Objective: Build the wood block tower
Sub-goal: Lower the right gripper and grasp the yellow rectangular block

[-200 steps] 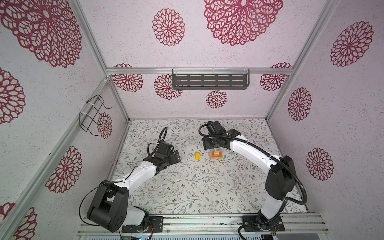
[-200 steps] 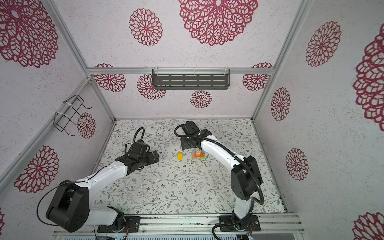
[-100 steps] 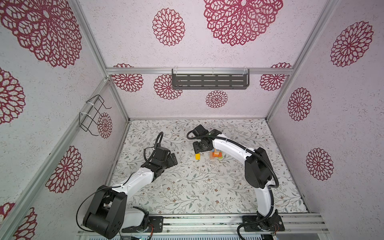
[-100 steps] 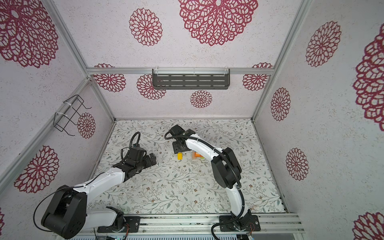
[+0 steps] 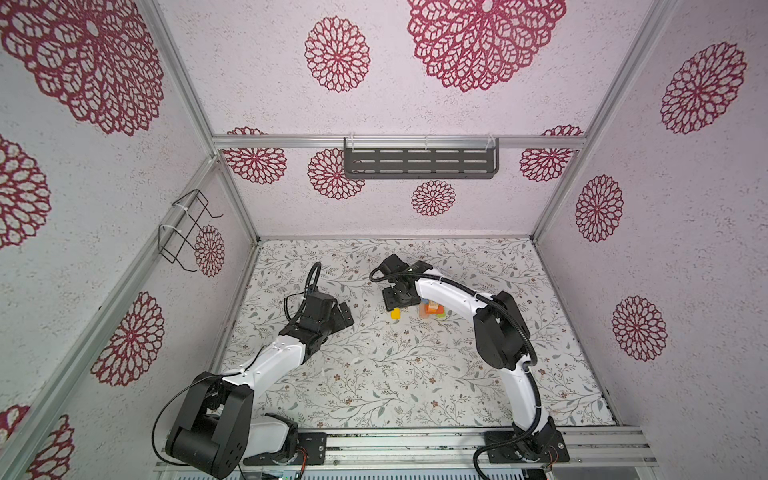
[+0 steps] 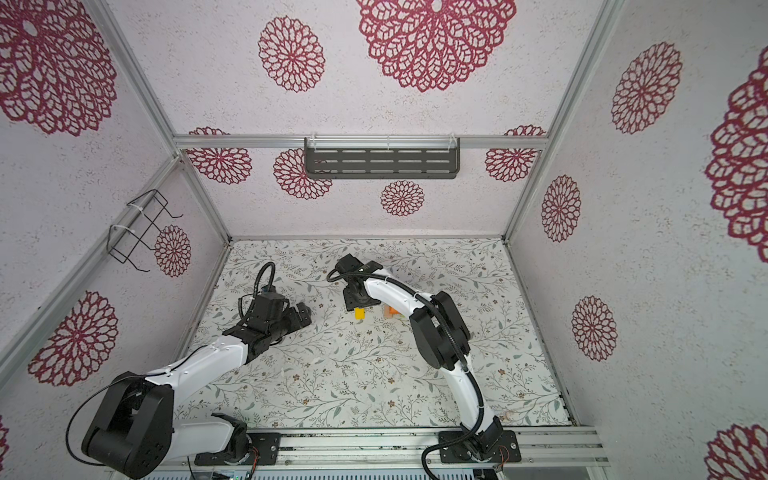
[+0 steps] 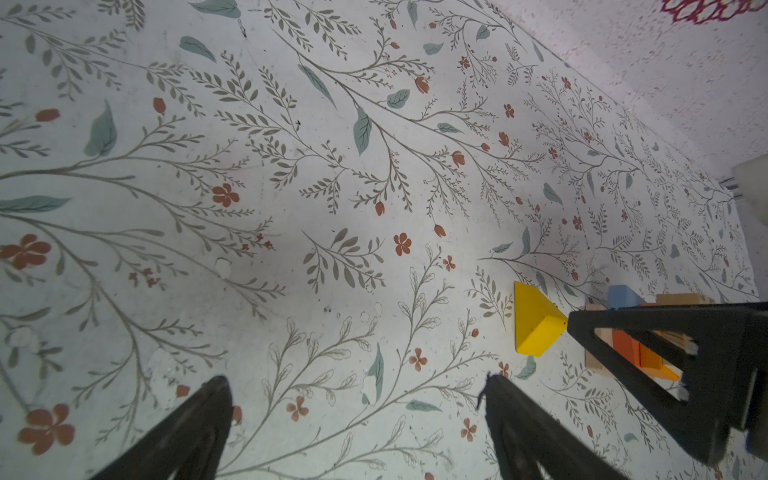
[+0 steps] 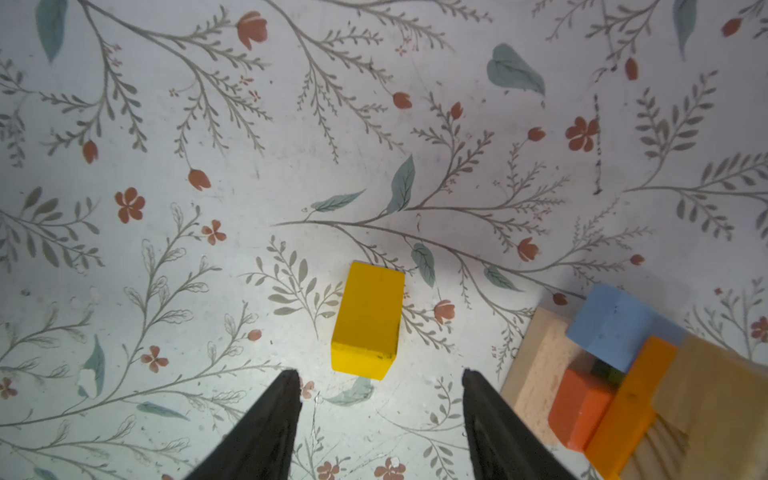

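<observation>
Yellow block (image 8: 368,320) lies just ahead of the spread, empty fingers of right gripper (image 8: 380,374), tower (image 8: 615,374) beside them; left gripper (image 7: 355,377) is also spread, empty.

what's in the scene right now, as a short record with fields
yellow block: lying alone on the floral table, apart from the tower
tower: low stack in tan, blue, red-orange and orange; no yellow on it
right tool: open, empty, pointed at the yellow block, not around it
left tool: wide open, empty, off to the side of the tower
</observation>
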You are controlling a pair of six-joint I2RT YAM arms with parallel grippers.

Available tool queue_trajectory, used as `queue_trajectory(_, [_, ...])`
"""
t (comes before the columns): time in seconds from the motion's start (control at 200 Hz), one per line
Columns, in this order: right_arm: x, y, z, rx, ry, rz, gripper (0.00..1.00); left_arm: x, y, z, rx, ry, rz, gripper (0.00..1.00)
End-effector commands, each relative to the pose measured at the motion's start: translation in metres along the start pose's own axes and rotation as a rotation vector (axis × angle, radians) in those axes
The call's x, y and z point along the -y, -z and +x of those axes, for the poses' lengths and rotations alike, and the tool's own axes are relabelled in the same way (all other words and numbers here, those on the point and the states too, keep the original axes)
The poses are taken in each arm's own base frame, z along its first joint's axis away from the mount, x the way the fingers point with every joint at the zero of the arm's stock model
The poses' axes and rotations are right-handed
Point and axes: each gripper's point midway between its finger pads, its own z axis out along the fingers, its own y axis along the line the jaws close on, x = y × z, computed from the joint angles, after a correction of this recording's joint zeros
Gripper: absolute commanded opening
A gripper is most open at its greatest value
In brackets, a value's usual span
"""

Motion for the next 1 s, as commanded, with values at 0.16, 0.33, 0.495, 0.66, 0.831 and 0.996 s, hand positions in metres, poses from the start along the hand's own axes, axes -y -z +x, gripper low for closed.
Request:
queue_trajectory(0.16, [-0.008, -0.004, -0.001, -0.014, -0.006, -0.012, 0.6, -0.003, 0.003, -0.007, 0.027, 0.034, 0.01, 0.97])
queue_trajectory(0.33, [-0.01, -0.011, 0.001, -0.032, -0.004, -0.014, 0.58, -0.004, 0.004, -0.008, 0.034, 0.039, 0.012, 0.97])
queue_trajectory(0.495, [-0.013, -0.014, 0.004, -0.045, 0.002, -0.022, 0.47, -0.006, 0.005, -0.007, 0.03, 0.046, 0.011, 0.97])
queue_trajectory(0.66, [-0.014, -0.011, 0.004, -0.042, 0.001, -0.025, 0.39, -0.007, 0.007, -0.008, 0.039, 0.052, 0.012, 0.97])
queue_trajectory(0.831, [-0.012, -0.008, 0.004, -0.044, 0.001, -0.02, 0.36, -0.008, 0.008, -0.008, 0.04, 0.055, 0.011, 0.97])
queue_trajectory(0.996, [-0.012, 0.001, 0.0, -0.025, -0.001, -0.023, 0.33, -0.008, 0.008, -0.009, 0.04, 0.056, 0.013, 0.97])
